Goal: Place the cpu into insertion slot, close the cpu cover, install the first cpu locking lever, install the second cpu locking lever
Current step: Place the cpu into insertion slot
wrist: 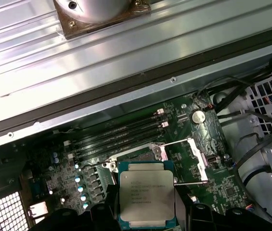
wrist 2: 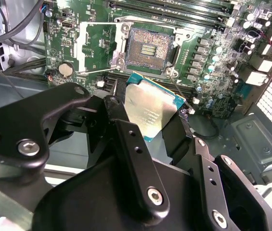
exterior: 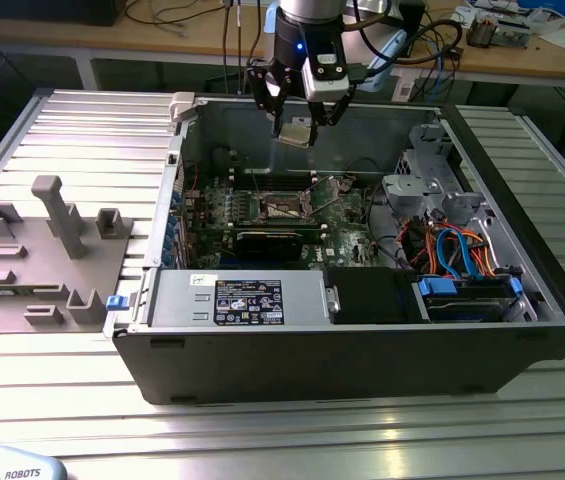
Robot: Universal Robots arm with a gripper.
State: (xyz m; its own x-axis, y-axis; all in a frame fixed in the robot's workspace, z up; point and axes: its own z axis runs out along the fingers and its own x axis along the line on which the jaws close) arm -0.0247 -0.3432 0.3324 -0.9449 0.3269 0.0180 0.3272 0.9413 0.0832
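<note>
Fine print, too small to make out: label (exterior: 248, 301) on the power-supply box (exterior: 172, 300); engraved lines on the cpu (wrist: 147, 194). Lettering on a pale cover (exterior: 7, 468).

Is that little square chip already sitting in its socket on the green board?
No, the cpu is held in the hand above the board, and the insertion slot lies empty with its contacts bare.

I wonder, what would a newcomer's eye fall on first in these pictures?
First, the cpu, gripped in the pincer above the open computer case. Next, on the green board inside, the empty slot, its cover swung open.
</note>
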